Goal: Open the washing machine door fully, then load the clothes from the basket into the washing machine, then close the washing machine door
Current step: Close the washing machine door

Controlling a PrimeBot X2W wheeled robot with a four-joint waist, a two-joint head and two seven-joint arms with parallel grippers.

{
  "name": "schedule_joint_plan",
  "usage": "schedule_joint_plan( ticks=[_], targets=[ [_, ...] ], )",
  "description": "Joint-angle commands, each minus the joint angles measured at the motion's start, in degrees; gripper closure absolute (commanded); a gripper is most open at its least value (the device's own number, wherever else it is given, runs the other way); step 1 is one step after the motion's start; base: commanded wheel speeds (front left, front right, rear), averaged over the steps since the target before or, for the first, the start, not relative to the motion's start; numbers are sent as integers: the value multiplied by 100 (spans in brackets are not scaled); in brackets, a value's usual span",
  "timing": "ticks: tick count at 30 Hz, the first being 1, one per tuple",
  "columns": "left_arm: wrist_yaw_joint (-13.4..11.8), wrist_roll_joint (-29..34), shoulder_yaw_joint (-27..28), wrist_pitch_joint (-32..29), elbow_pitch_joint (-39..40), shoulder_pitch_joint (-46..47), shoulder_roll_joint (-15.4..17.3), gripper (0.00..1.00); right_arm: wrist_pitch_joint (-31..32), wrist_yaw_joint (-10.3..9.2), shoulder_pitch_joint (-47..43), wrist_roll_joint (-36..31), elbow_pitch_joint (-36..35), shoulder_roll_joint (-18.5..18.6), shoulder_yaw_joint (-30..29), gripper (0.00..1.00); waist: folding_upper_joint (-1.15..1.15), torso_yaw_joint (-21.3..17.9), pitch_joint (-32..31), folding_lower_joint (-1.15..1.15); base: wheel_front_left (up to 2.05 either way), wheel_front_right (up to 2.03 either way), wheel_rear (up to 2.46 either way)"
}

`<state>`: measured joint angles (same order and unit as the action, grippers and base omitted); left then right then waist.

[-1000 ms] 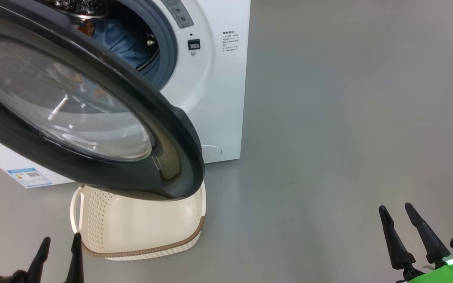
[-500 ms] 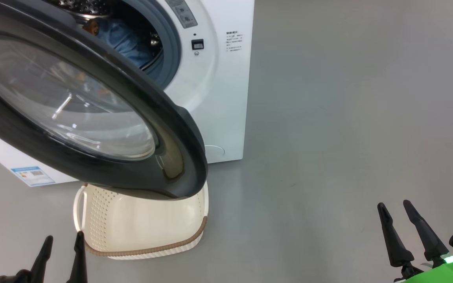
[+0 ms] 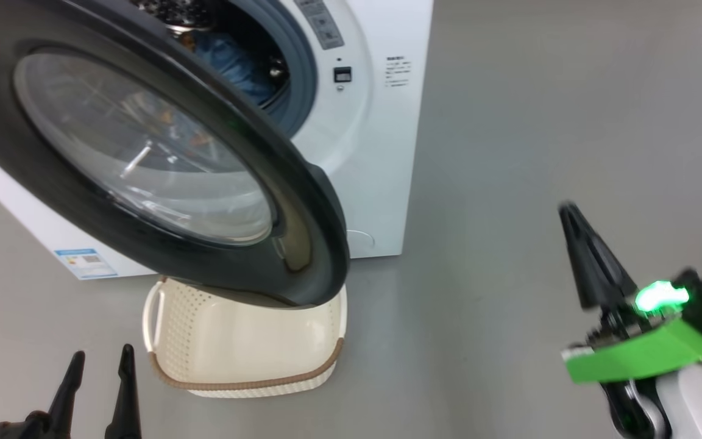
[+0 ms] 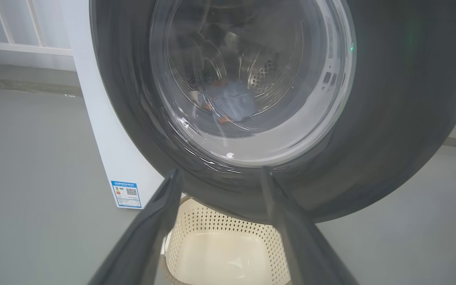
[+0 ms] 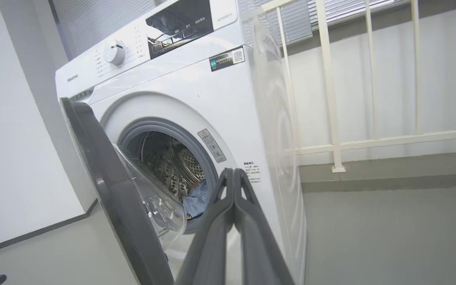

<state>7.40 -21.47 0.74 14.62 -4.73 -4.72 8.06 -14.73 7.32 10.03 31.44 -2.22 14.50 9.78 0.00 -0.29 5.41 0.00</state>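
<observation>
The right gripper (image 3: 570, 214) is pressed shut, empty, at the right, while the left gripper (image 3: 101, 355) is held wide apart, empty, near the basket (image 3: 247, 383).

Clothes (image 3: 235, 64) in the washing machine (image 3: 381, 152), door (image 3: 302, 201) open before it, basket (image 3: 247, 347) on floor (image 3: 540, 122) under door, near my left hand (image 3: 101, 352)

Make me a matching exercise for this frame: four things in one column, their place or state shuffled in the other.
1. washing machine door
2. clothes
3. basket
4. right tool

a. shut, holding nothing
b. on the floor beneath the door
c. inside the drum
d. swung open

Pairs: 1-d, 2-c, 3-b, 4-a
</observation>
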Motion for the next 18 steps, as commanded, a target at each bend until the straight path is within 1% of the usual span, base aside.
schedule_joint_plan(
  ticks=[1, 6, 11, 15, 18],
  targets=[
    [9, 58, 205, 38, 191, 150, 52, 0, -27, 17, 331, 29, -260, 7, 225, 100, 0, 112, -56, 0, 0, 0, 0],
    [9, 95, 106, 38, 287, 144, 11, 0, -27, 17, 893, 71, -681, -98, 585, 100, 0, 312, -94, 0, 0, 0, 0],
    [9, 111, 17, 38, 376, 176, -49, 0, -27, 17, 1214, 126, -1046, -251, 940, 100, 0, 541, -73, 0, 0, 0, 0],
    [9, 110, -30, 38, 410, 163, -101, 0, -27, 17, 1291, 211, -1016, -380, 1350, 100, 0, 685, -50, 0, 0, 0, 0],
    [9, 103, -81, 38, 404, 157, -138, 0, -27, 17, 1276, 319, -730, -444, 1699, 100, 0, 790, -4, 0, 0, 0, 0]
  ],
)
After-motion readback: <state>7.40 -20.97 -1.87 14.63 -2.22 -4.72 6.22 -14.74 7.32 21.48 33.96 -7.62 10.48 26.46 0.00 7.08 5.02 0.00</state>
